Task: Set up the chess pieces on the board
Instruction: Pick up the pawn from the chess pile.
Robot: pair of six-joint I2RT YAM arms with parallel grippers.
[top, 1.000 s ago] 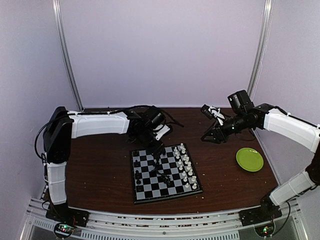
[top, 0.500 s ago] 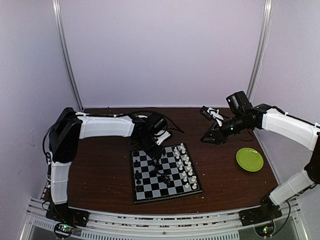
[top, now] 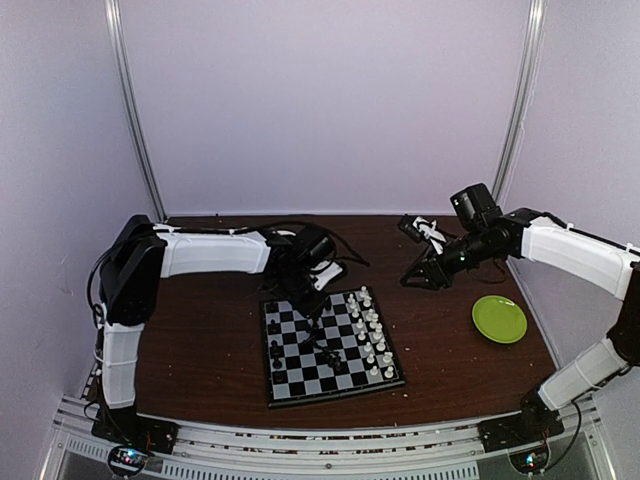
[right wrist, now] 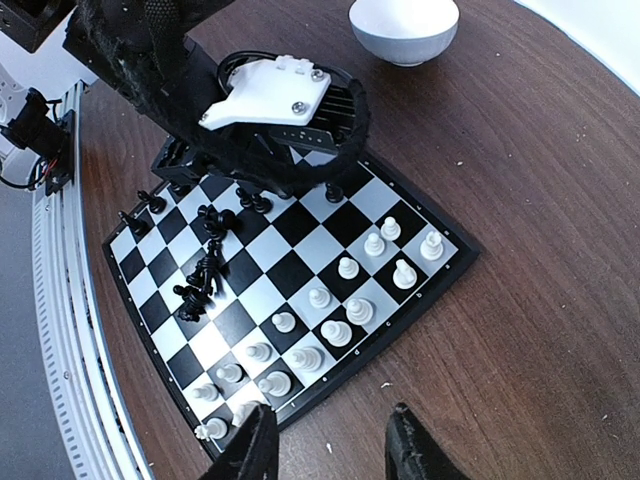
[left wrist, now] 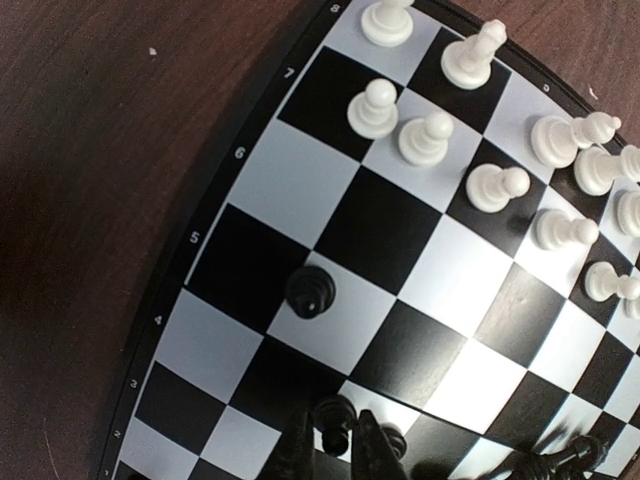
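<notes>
The board [top: 300,372] lies at the table's middle. White chess pieces [top: 370,330] stand in two rows along its right side. Black chess pieces [top: 331,356] lie in a heap near its centre, and a few stand at the left edge. My left gripper [top: 308,303] is low over the board's far-left part, and its fingers [left wrist: 298,450] are shut on a black pawn [left wrist: 335,415]. Another black pawn [left wrist: 310,293] stands alone on a white square just ahead. My right gripper [top: 418,278] hovers open and empty above the bare table to the right of the board [right wrist: 290,270].
A green plate [top: 499,318] sits at the right. A white bowl [right wrist: 405,25] stands beyond the board's far-left corner, behind the left arm. Small crumbs [right wrist: 384,385] dot the wood near the board's edge. Cables run along the left arm.
My left gripper has come down onto the board's far-left part and its fingers have shut on a black pawn. The right gripper has drifted slightly left.
</notes>
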